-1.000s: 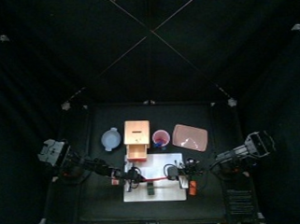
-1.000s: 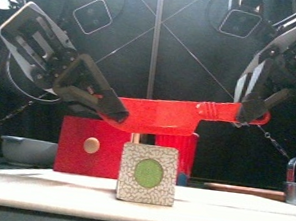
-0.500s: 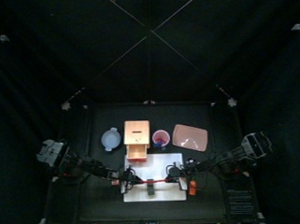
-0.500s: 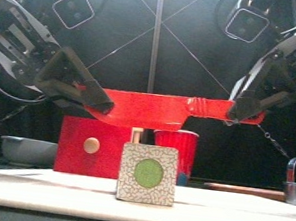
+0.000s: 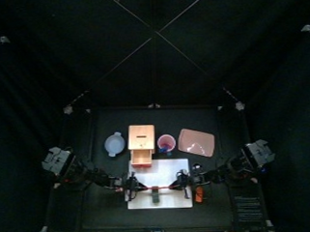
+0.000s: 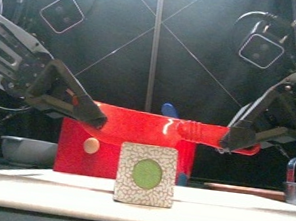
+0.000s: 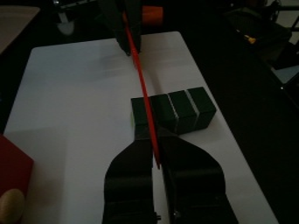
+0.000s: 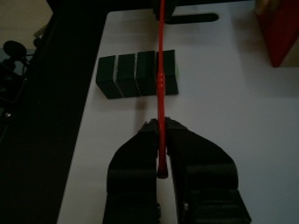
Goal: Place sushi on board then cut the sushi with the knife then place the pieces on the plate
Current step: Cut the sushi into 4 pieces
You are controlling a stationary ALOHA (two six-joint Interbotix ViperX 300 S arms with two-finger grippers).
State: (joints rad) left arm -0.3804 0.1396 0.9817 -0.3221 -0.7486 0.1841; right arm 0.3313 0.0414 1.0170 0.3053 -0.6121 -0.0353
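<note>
Left hand (image 7: 156, 162) and right hand (image 8: 159, 131) had both dropped lower. Each was clenched on one end of the thin red plastic knife (image 7: 140, 79), held level between them. Directly below it, nearer the left hand, the sushi (image 6: 148, 175) lay on the smooth white board (image 7: 70, 96) by the surface's front edge. Its dark-green blocks ran front-to-back, crosswise to the knife and not yet touched.

knife (image 6: 136, 117): red plastic, glossy, with a shine along the blade
sushi roll (image 6: 148, 176): matt dark blocks; end face white and speckled around a smooth green oval
cutting board (image 8: 222, 105): white, smooth, matt
box (image 5: 142, 140): pale bare wood on top, red painted front
</note>
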